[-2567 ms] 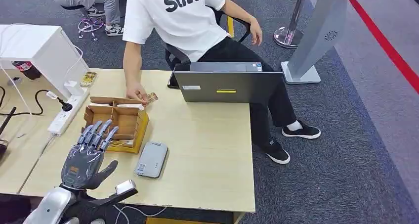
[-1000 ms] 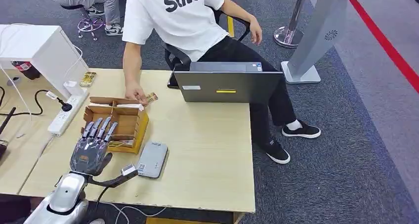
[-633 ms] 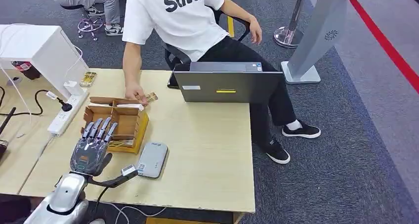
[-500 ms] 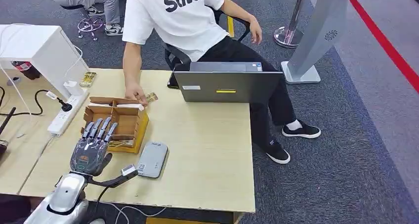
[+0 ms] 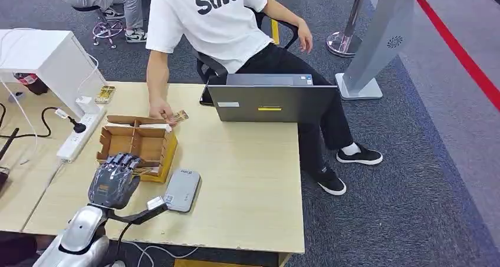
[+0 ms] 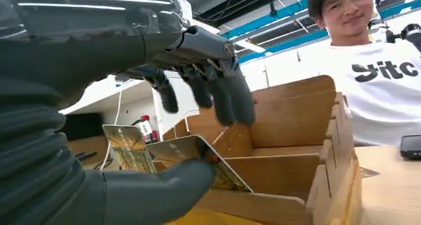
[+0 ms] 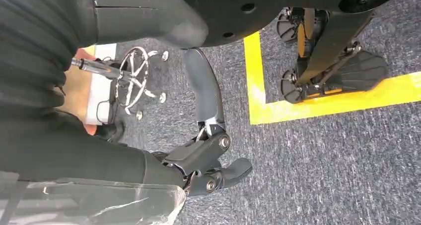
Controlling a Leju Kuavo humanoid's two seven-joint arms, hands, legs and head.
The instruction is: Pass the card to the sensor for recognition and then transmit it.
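Card: a gold card (image 6: 198,158) stands tilted in the near compartment of the box (image 5: 140,146), with a second gold card (image 6: 126,148) just beside it; in the head view the cards (image 5: 146,171) show at the box's near edge, just past the fingertips.
Left hand: the left hand (image 5: 115,177) is over the box's near edge, fingers (image 6: 223,93) curled down above the card; the thumb (image 6: 164,190) lies against the card's lower face; whether the fingers press its other face I cannot tell.
Sensor: the grey sensor (image 5: 181,189) lies flat on the table (image 5: 247,178), just beside the hand and box, on their right.
Right hand: the right hand (image 7: 208,170) hangs over grey carpet, fingers loosely curled on nothing.
Person: a person's hand (image 5: 162,112) pinches another card (image 5: 180,116) just beyond the box.
Laptop: a laptop (image 5: 271,99) stands at the far table edge.
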